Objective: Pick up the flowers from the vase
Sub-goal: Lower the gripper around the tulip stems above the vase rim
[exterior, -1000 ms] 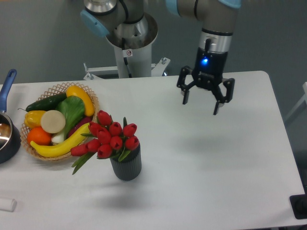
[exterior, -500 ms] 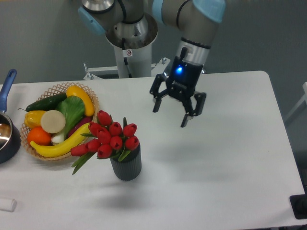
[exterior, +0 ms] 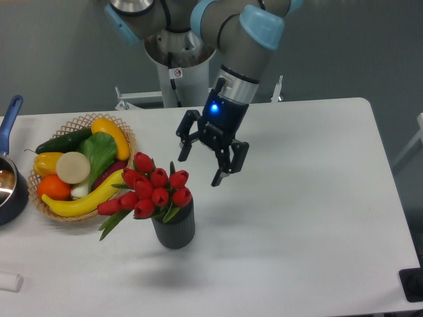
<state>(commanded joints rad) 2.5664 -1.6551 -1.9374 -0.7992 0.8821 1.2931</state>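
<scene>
- A white table (exterior: 310, 218) with rounded corners fills most of the view; its matte top carries soft, blurred shadows.
- Behind it stands a plain grey-blue wall (exterior: 59, 53), evenly lit.
- A pale metal bracket (exterior: 132, 100) sits at the table's far edge.
- A dark object (exterior: 413, 284) shows at the bottom right corner, cut off by the frame.

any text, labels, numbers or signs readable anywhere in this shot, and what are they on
Nothing can be read here.
Small white sticker with a red mark on the robot's base column: too small and blurred to read.
The pincer, open above the flowers, shows only a blue light, no lettering.
The vase and the wicker basket carry no visible print.
</scene>
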